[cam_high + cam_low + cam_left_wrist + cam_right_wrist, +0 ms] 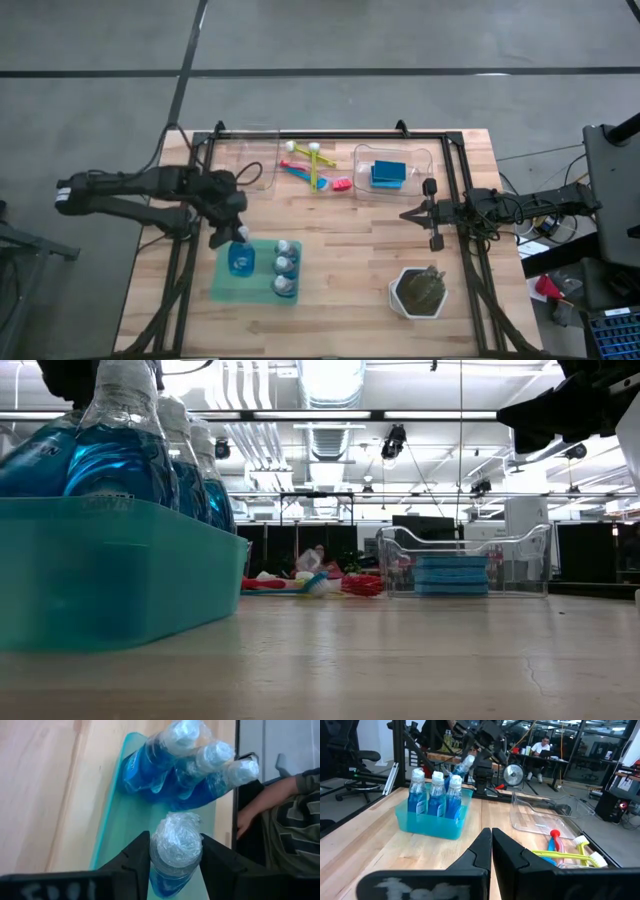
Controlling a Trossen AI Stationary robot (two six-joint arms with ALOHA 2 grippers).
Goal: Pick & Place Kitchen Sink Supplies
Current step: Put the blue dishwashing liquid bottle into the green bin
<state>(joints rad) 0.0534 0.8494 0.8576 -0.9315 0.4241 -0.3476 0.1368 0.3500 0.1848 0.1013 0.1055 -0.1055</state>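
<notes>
Four clear bottles of blue liquid with wrapped white caps are at a teal low-walled tray [262, 290] on the near left. Three bottles [284, 266] stand upright in a row inside it; they also show in the right wrist view [436, 795]. My left gripper [230, 238] holds the fourth bottle [175, 847], which tilts over the tray's left part. My right gripper [405, 213] is shut and empty, above the table's right middle. Two blue sponges [388, 174] lie stacked in a clear bin. Yellow-green, blue and pink brushes [312, 166] lie on the far table. My left gripper pinches the fourth bottle's neck [176, 862], just below the wrapped cap, between its two fingers, one on each side. The fingers slant down from the table's left. The bottle [461, 769] is tilted, cap toward the far edge; its lower body shows in the high view.
A second clear bin [252, 160] stands at the far left. A white hexagonal pot with a dark plant [418, 292] sits near right. A black frame [455, 175] rims the table. A person's arm [270, 802] shows beyond the table's near side.
</notes>
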